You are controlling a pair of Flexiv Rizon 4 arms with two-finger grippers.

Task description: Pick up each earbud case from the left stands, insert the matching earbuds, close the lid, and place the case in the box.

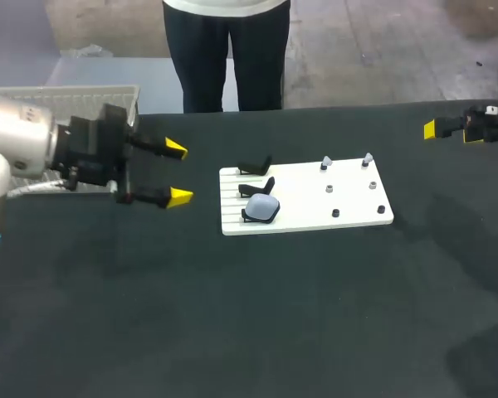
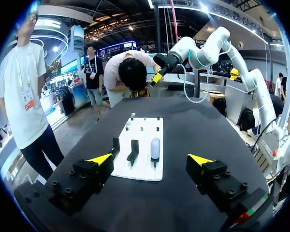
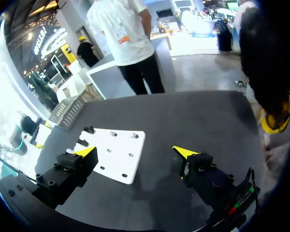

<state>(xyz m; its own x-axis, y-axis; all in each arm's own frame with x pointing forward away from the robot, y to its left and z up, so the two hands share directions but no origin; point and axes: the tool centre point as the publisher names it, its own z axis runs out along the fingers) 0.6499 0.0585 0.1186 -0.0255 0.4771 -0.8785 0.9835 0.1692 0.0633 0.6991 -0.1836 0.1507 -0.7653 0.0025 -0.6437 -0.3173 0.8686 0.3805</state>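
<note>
the left pincer (image 1: 178,172) hangs above the black worktop (image 1: 274,315) on its left side. its two yellow-tipped fingers are spread wide and hold nothing. it points toward the white plate (image 1: 357,203) and is well apart from it. in the left wrist view the plate lies ahead of this pincer, in line with the gap between its fingers.

the plate lies flat near the middle of the worktop. three black stands (image 1: 256,167) sit in a row along its left end.
- far stand: bare.
- middle stand: bare.
- near stand: carries the earbud case (image 1: 263,205), pale grey, lid closed, resting tilted on the stand.

small pegs stand in pairs on the right half of the plate. the two far pegs each carry a small pale earbud (image 1: 326,161). the other pegs look dark and bare.

the right pincer (image 3: 135,151) is at the far right edge of the worktop, well apart from the plate. its fingers are spread, with nothing between them.

the box (image 1: 108,93), grey and ribbed, sits at the far left corner of the worktop, behind the left arm.
</note>
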